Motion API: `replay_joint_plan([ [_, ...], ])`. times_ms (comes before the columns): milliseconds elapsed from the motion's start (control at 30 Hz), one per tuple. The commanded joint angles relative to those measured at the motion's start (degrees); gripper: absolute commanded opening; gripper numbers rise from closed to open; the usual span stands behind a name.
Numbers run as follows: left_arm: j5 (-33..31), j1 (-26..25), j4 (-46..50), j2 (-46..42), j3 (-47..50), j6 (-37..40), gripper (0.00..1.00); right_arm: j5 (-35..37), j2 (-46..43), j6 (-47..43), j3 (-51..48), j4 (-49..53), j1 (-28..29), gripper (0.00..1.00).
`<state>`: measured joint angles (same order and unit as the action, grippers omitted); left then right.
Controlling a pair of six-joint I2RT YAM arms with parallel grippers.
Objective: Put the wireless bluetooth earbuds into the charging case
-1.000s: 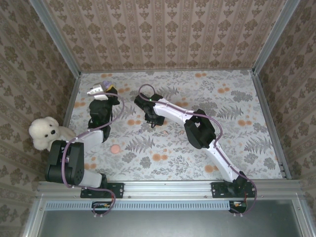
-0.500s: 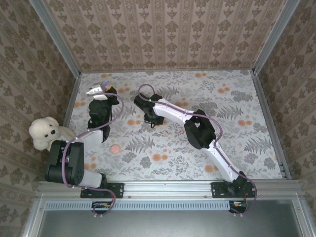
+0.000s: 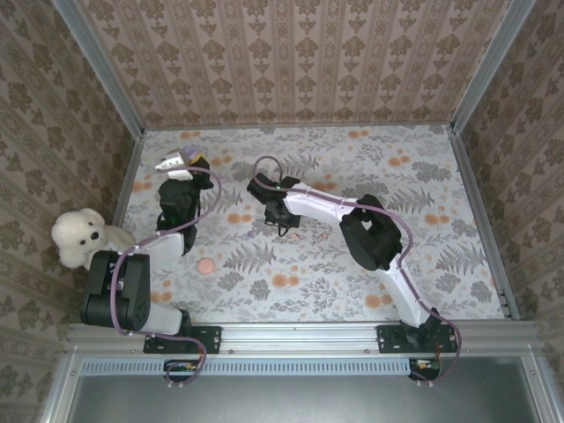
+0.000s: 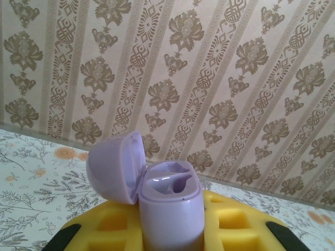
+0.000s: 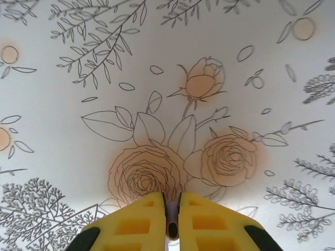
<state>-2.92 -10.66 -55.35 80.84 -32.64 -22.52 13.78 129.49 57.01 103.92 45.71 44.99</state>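
Top view, charging case: the lilac charging case sits at the tip of the left gripper, close to the table's far-left corner, its mouth facing up.
Top view, right gripper: the right gripper is low over the table, to the right of the charging case and nearer the arm bases.
Top view, room: wide bare table lies right of the charging case; a plush toy and a small pink disc lie nearer than it.
Left wrist view, case: the case stands upright with its long axis vertical and its mouth facing up. The lid is hinged back to the left.
Left wrist view, grip: yellow fingers are clamped on the case's lower body.
Right wrist view, grip: the right gripper's jaws are almost together, pinching an earbud in the slit.
Right wrist view, earbud: only a sliver is visible, so I cannot tell which way it points.
Right wrist view, room: printed roses and bare table lie beyond the fingertips.
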Motion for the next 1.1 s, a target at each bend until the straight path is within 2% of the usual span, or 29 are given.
replay_joint_plan([
  [0,2.0,0.4,0.1,-1.6,-0.1,0.0,0.00,2.8,-6.3,-1.5,-3.7,-5.3,-0.9,0.11],
  [267,6.0,-0.3,0.3,-0.8,-1.0,0.2,0.00,3.0,-13.6,-3.4,-9.4,-10.9,-2.7,0.11],
  [667,17.7,-2.3,-0.5,3.3,-2.9,-0.2,0.00,3.5,-24.5,-7.3,-14.6,-16.8,-6.0,0.13],
  [900,14.3,-3.1,-0.6,3.3,-1.9,-0.3,0.00,0.5,-23.8,-9.1,-16.2,-16.8,-6.7,0.16],
  [1067,9.3,-2.8,1.3,1.8,-1.7,0.4,0.00,-0.5,-23.9,-11.8,-19.3,-18.3,-4.4,0.30],
])
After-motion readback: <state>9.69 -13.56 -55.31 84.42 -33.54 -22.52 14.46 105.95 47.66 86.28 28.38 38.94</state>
